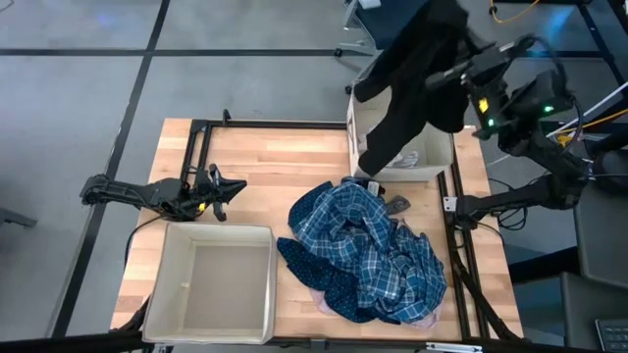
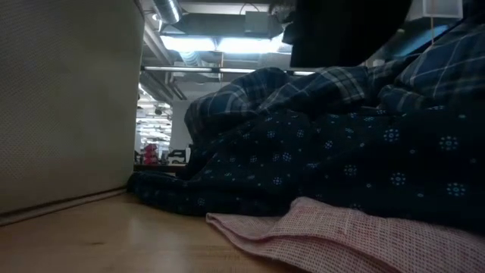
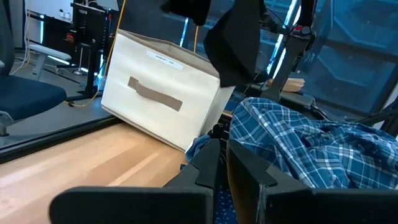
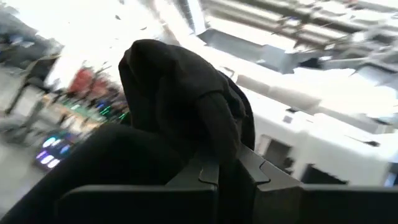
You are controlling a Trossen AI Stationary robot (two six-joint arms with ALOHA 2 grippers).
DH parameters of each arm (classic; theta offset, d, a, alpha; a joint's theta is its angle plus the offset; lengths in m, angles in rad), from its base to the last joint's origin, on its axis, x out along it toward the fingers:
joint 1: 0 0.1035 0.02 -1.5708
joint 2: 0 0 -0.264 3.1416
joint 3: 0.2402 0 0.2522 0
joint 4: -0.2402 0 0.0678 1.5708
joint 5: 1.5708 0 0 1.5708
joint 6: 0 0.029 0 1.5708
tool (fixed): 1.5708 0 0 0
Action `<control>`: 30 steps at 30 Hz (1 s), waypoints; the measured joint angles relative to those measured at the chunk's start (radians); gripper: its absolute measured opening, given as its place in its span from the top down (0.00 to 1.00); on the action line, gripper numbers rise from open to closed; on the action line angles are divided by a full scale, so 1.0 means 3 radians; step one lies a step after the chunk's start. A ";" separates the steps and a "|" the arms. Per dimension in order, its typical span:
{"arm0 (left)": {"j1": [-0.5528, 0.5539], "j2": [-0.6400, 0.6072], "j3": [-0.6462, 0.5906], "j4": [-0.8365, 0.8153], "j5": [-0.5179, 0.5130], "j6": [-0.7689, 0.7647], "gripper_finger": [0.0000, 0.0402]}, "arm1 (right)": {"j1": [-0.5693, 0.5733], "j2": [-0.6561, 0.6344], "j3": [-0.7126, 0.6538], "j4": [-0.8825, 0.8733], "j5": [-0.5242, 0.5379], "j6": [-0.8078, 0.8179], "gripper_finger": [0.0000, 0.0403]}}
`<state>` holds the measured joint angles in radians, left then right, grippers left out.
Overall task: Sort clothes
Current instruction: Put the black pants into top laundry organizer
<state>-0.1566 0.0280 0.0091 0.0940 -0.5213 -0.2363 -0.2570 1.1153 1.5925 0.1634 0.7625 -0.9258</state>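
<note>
Right gripper [image 4: 227, 171]: fingers pinched on limp black garment [image 1: 412, 83], hung above far beige fabric box [image 1: 432, 167].
Left gripper [image 3: 225, 163]: closed, empty, over bare wood.
Pile: crumpled blue plaid shirt [image 1: 378, 240], table centre.

Two fabric boxes [image 1: 211, 284] [image 1: 402, 147], two arms, four visible garments.

Black garment [image 1: 412, 78]: hangs in loose folds from the right tool [image 1: 469, 74] at the upper right of the high view, its lower end draped toward a box there. Blue plaid shirt [image 1: 378, 245]: crumpled on top of a heap at lower centre-right of the counter. Navy white-dotted garment [image 1: 329, 277]: bunched beneath the plaid. Pale pink garment [image 2: 341, 235]: lowest, its edge flat on the counter.
</note>
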 joint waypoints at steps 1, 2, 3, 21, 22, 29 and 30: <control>0.0000 0.0000 0.0000 0.0000 0.0000 0.0000 0.95 | -0.0088 0.0001 0.0000 0.0077 -0.0052 -0.0003 0.97; 0.0000 0.0000 0.0000 0.0000 0.0000 0.0000 0.95 | -0.0161 0.0000 0.0000 0.0127 -0.0091 0.0002 0.97; 0.0000 -0.0001 -0.0001 0.0000 0.0000 0.0000 0.95 | -0.0232 -0.0002 0.0001 0.0141 -0.0117 0.0011 0.97; 0.0001 0.0000 0.0001 -0.0001 -0.0045 0.0052 0.95 | -0.1014 0.0262 0.0000 -0.2063 -0.0453 0.1472 0.96; 0.0000 -0.0001 -0.0001 -0.0001 -0.0043 0.0053 0.95 | -0.1042 0.0301 0.0000 -0.2206 -0.0497 0.1525 0.96; 0.0000 0.0000 -0.0001 -0.0001 -0.0043 0.0053 0.95 | -0.1189 0.0619 0.0000 -0.2993 -0.0711 0.1896 0.96; 0.0001 0.0000 -0.0001 -0.0001 -0.0043 0.0053 0.95 | -0.1221 0.0668 0.0000 -0.3087 -0.0748 0.1953 0.96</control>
<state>-0.1564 0.0280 0.0090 0.0937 -0.5343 -0.2203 -0.6234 1.3156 1.5925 -0.7627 0.5379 -0.3400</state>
